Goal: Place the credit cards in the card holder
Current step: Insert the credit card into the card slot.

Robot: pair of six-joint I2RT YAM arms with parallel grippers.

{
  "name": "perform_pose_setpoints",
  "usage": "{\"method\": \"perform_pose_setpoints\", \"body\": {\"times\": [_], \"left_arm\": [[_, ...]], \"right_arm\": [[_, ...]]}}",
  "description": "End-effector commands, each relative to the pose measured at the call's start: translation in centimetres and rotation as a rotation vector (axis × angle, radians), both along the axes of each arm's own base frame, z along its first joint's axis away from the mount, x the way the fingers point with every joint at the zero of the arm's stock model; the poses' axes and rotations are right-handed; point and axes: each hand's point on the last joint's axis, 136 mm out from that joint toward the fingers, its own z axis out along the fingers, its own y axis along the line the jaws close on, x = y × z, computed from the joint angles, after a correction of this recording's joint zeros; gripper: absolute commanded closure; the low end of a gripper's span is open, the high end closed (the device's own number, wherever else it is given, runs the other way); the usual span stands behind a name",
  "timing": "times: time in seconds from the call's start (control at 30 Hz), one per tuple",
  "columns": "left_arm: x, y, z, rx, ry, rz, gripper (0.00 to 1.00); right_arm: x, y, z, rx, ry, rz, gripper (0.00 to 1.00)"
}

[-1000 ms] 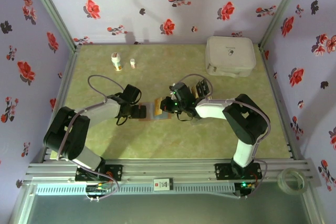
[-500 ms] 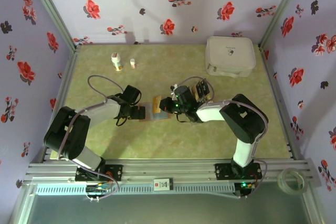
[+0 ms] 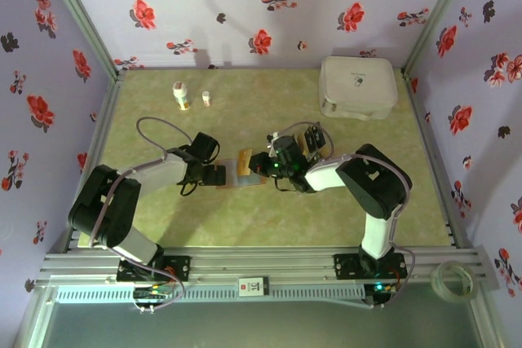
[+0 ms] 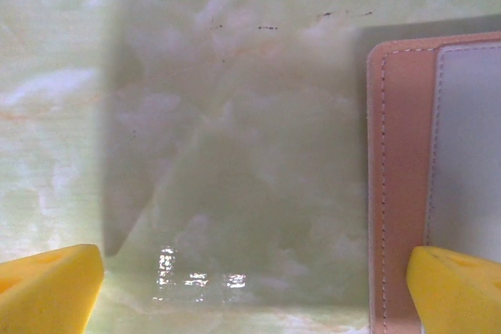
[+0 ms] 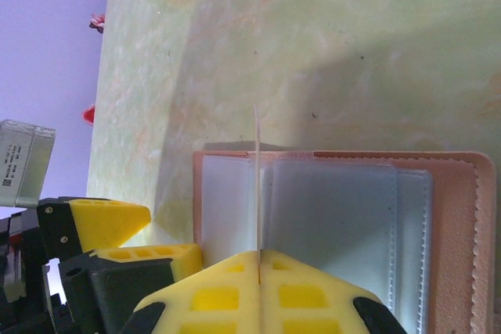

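Flat reddish-brown leather-like card holder (image 3: 249, 170) open at the middle of the green marbled desk (image 3: 245, 218), between two tools.
The left tool (image 3: 218, 174), spread, sits at its left edge; the right tool (image 3: 263, 165) hangs above it, pinching a thin card (image 5: 256, 185) edge-up over the pockets. A stack of small black and orange-tan credit cards (image 3: 312, 140) lies just behind the right arm, a large white rounded case (image 3: 357, 87) at the far right corner, two small bottles (image 3: 180, 95) far left.
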Motion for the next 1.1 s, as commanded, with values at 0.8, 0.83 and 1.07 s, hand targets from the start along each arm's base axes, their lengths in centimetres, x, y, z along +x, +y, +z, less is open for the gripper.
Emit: {"method": "perform_pose_setpoints", "body": {"times": [0.8,0.83,1.07], "left_arm": [[-0.7,0.7,-0.3,0.044,0.024,0.010,0.00],[-0.6,0.6,-0.2,0.043,0.023,0.008,0.00],[0.5,-0.2,2.0,0.014,-0.015,0.003,0.00]], "right_arm": [[-0.9,0.7,-1.5,0.059,0.052,0.051,1.00],[-1.0,0.6,-1.6,0.057,0.054,0.050,1.00],[-1.4,0.1,-2.1,0.045,0.061,0.046,1.00]]}}
